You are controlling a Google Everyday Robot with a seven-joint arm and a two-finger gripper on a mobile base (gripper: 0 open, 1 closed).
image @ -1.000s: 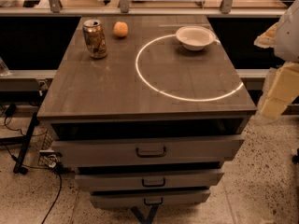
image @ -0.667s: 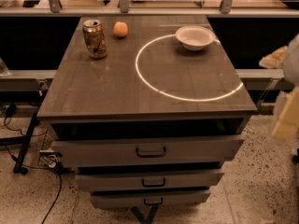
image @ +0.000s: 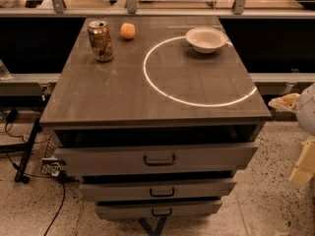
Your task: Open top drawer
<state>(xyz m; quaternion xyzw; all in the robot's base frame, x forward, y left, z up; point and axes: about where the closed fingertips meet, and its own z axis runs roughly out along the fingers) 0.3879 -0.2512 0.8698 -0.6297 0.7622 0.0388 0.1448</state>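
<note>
The top drawer [image: 98, 159] is the widest of three grey drawers under the wooden tabletop [image: 123, 87]. Its flat grey front stands a little forward of the cabinet, with a dark gap above it. Its dark loop handle [image: 159, 160] sits at the centre. The mid drawer [image: 108, 190] and the bottom drawer [image: 123, 210] lie below it, each narrower. My gripper [image: 301, 166] shows as pale parts at the far right edge, beside the cabinet's right front corner and well clear of the handle.
On the tabletop stand a drink can [image: 100, 41], an orange fruit [image: 128, 31] and a white bowl [image: 205, 39], with a bright ring of light [image: 162, 90] on the top. Cables and a black stand [image: 27, 151] lie on the floor at left.
The pale arm at the right has moved further right and down, towards the frame's edge. The drawers and the tabletop objects have not moved.
</note>
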